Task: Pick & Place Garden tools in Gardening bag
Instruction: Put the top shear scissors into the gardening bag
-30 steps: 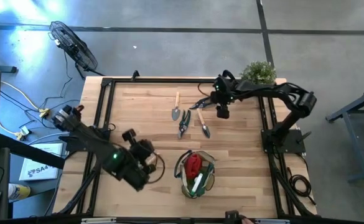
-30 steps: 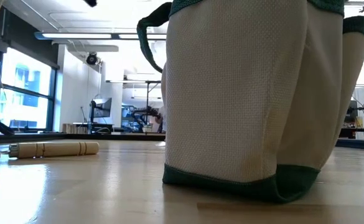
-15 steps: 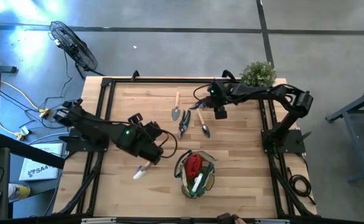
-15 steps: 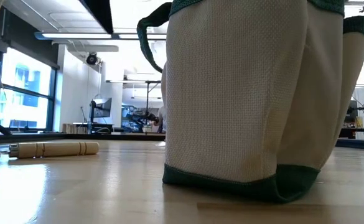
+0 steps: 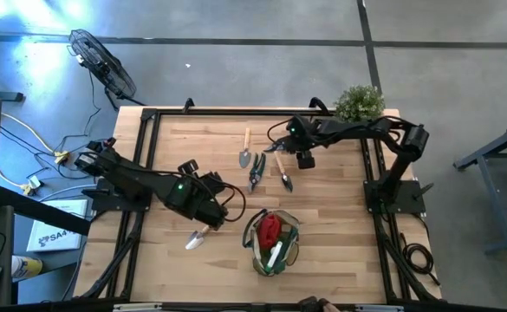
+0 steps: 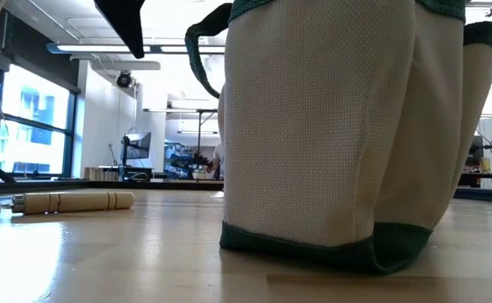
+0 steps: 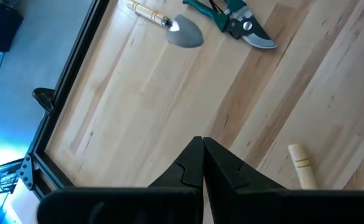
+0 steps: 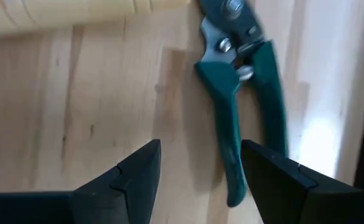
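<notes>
High view: the right gripper [image 5: 281, 147] is seen over the far middle of the table [image 5: 340, 208], fingers spread, nothing held. Just beside it lie the pruners [image 5: 256, 172], one trowel [image 5: 283, 174] and a second trowel [image 5: 245, 152]. The left gripper [image 5: 221, 211] is seen closed and empty, left of the bag [image 5: 272, 242], which holds a red piece [image 5: 270, 228]. A third trowel [image 5: 199, 235] lies just beside this gripper. A plant [image 5: 359, 100] stands at the far right corner.

Low view: the bag [image 6: 338, 126] is seen upright; a wooden handle [image 6: 71, 201] lies to its left.

Left wrist view: closed fingers [image 7: 191, 168] are seen above bare wood; a trowel [image 7: 166, 25] and pruners [image 7: 234, 18] lie ahead.

Right wrist view: a handle of the pruners is seen between the parted fingers [image 8: 138, 174], close to the right one.
</notes>
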Robot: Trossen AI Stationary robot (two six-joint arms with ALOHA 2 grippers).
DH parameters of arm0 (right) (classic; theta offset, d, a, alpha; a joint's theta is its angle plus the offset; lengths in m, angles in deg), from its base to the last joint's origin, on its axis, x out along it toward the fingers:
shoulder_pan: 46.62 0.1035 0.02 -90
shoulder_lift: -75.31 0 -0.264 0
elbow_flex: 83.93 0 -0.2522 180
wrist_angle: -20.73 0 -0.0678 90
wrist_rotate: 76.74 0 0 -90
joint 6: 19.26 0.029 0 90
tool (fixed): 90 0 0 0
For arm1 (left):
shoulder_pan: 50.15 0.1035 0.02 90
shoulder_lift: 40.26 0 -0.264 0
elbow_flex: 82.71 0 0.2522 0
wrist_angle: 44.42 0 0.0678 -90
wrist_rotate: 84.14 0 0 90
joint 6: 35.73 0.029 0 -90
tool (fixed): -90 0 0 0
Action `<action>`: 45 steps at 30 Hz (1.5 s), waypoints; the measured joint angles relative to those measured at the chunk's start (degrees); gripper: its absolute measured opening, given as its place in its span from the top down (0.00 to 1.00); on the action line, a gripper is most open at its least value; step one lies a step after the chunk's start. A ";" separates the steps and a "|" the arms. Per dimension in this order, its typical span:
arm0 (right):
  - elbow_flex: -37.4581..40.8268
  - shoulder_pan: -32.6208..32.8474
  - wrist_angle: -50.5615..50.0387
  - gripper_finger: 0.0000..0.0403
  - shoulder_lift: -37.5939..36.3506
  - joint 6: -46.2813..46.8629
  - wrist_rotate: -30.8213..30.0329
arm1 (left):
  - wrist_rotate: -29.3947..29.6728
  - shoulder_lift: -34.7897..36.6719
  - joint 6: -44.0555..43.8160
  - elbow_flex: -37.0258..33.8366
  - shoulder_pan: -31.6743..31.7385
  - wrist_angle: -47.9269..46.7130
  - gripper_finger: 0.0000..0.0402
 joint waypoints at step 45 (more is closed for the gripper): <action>0.09 -4.15 11.52 0.47 3.61 -4.23 0.52 | 0.23 0.00 1.97 0.00 0.00 4.28 1.00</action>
